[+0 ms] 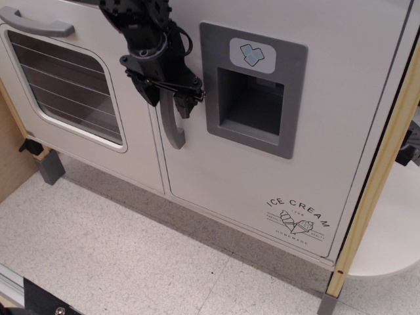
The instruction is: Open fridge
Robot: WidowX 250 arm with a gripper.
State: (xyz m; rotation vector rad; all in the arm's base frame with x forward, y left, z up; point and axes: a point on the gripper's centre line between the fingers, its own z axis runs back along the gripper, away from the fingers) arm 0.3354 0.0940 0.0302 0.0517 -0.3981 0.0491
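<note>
The white fridge door (262, 177) fills the middle and right of the view and is closed. It has a grey recessed ice-dispenser panel (252, 88) and an "ICE CREAM" logo (297, 218) at its lower right. Its vertical grey handle (172, 128) runs along the door's left edge. My black gripper (167, 100) is open. Its two fingers straddle the upper part of the handle, one on each side. I cannot tell whether they touch it.
The white oven door (79, 85) with a wire-rack window and a horizontal grey handle (36, 25) is to the left. A wooden post (377, 177) runs down the right side. Speckled floor (118, 256) lies below. A white rounded shelf (387, 243) is at the lower right.
</note>
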